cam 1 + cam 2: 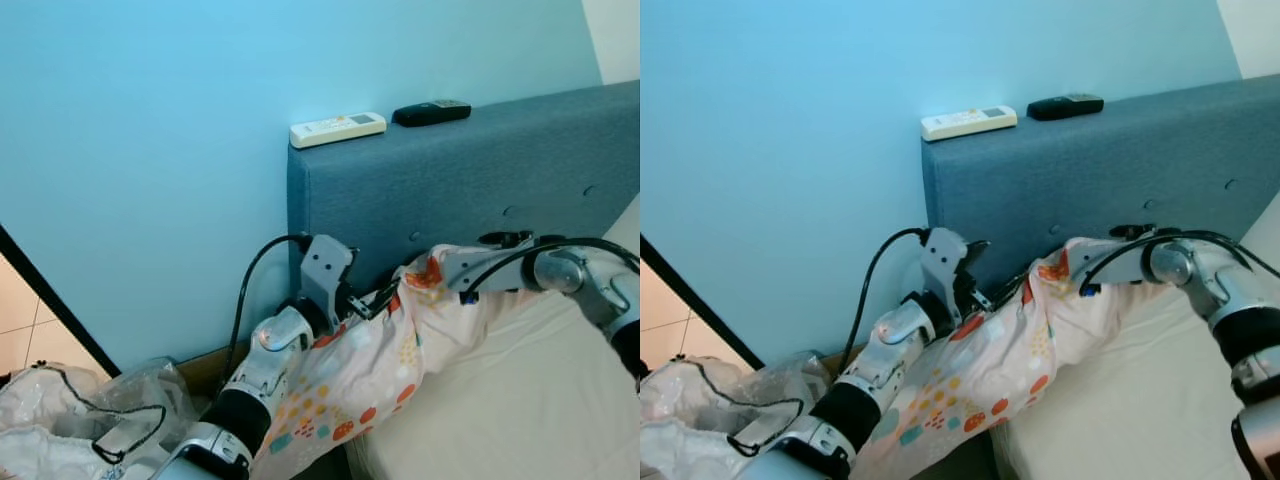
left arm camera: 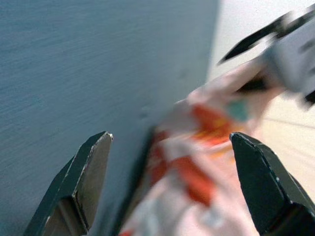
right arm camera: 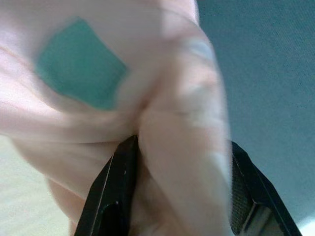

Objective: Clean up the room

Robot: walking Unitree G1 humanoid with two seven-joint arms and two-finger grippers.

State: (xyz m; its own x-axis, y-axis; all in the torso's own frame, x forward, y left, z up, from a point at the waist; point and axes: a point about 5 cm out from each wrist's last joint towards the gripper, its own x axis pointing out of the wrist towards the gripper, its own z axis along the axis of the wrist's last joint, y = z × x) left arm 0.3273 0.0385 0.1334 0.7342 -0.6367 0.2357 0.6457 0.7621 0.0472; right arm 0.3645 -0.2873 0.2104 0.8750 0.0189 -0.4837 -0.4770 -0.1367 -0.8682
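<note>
Pillowcase (image 1: 360, 370), dotted, long axis running from the bed's (image 1: 520, 400) head corner toward me; my right jaws (image 3: 179, 162) are open around its upper end, left jaws (image 2: 170, 182) spread beside it.

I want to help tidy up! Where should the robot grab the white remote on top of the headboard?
Grip the white remote across its narrow middle, coming from above. It lies flat and long on the headboard top, beside the wall, so only its top and sides are free.

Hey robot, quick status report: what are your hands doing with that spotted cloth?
Right gripper open around spotted cloth by the headboard. Left gripper open, jaws either side of the cloth. Two remotes atop headboard, clear of the work.
</note>
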